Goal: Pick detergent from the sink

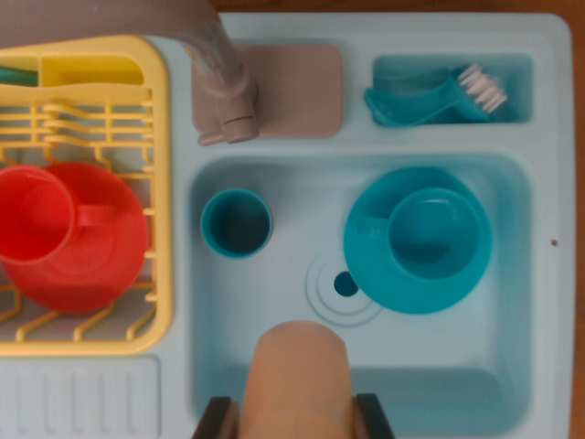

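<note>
A peach-coloured detergent bottle (302, 366) fills the bottom centre of the wrist view, seen from its side and close to the camera. My gripper (295, 413) is shut on it: the dark fingers (217, 419) press against its two sides at the lower edge. The bottle hangs over the near part of the light blue sink basin (512, 302). Its upper body is out of view past the lower edge.
In the basin sit a small teal cup (236, 223), the drain (345, 285) and a teal cup on a teal plate (418, 240). A grey faucet (219, 82) juts over the back rim. A yellow rack (157, 183) on the left holds a red cup on a plate (69, 233). A teal brush (439, 99) lies back right.
</note>
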